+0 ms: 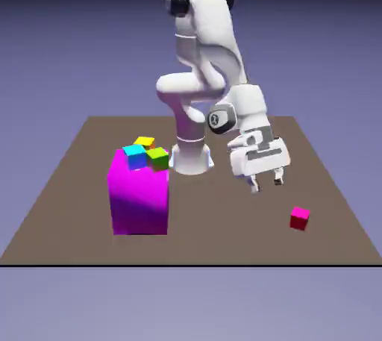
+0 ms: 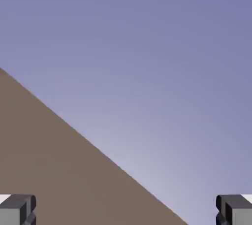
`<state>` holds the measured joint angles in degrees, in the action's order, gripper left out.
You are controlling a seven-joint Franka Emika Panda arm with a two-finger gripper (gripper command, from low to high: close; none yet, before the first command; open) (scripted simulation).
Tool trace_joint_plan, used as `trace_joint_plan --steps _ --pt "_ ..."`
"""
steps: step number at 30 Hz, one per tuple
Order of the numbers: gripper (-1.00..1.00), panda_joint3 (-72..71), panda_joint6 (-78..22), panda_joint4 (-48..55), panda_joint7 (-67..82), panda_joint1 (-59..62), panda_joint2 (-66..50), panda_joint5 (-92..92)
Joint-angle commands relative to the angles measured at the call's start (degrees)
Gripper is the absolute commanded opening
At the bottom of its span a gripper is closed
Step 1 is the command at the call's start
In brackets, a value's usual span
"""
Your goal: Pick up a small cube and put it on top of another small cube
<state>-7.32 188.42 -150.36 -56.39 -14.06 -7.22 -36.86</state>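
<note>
The small cube sits alone on the brown desk, toward the exterior view's right and near the desk's front edge — magenta-pink on top, crimson on the sides that show. Nothing touches it.

Above it and a little toward the exterior view's left hangs the gripper, clear of the desk and apart from the cube. Its jaws stand spread wide with nothing between them; the two dark fingertips point down and slightly forward. In the hand view the grey fingertips sit at the bottom corners, far apart, and between them shows only bare desk surface cut by a slanting edge against the blue-violet backdrop — the cube does not appear there.

The white arm rises from its base at the desk's far side and bends down to the hand.

Well apart, on the exterior view's left, stands the large magenta block. On its top rest three small cubes close together: a cyan cube, a green cube and a yellow cube behind them. Whether they touch one another cannot be told.
</note>
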Motion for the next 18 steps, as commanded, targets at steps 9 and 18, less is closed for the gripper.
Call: trace_joint_plan --steps 9,18 --pt "0.0 -1.03 6.26 4.7 -4.14 -6.87 -16.15 -11.78" --pt "-1.0 9.12 12.85 10.05 1.51 -19.92 -27.07 -2.03"
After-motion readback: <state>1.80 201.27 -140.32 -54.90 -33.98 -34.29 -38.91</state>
